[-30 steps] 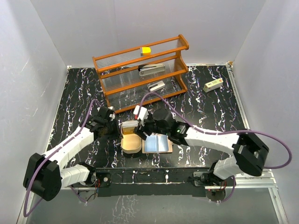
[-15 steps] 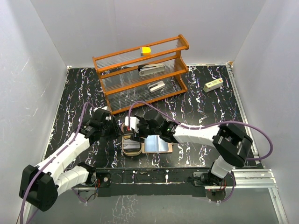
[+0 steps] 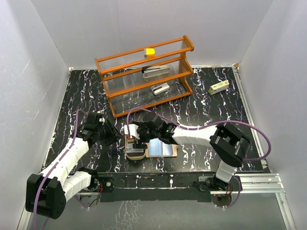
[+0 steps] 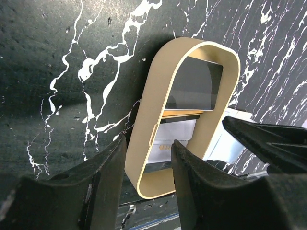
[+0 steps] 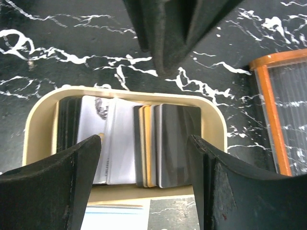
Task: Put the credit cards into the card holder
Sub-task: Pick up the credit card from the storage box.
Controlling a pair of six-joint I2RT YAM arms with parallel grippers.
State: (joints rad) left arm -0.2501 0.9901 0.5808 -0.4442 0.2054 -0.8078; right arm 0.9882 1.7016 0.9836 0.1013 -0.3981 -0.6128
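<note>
Overlapping cards [image 5: 129,143] lie inside the holder [image 5: 211,124] on the desk [image 3: 216,110] between the arms; right jaws spread and empty just above it, left jaws part open off to its left, pinching nothing; no loose card visible, so loading looks essentially done.

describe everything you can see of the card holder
The card holder is a shallow tan tray with rounded ends and a raised smooth rim, plastic or leather by its look. It lies flat on the black marbled table, near its front edge. Inside, the credit cards overlap in a row: dark grey, white, one orange-edged. The right gripper hovers open above it; nothing visibly grips it.
</note>
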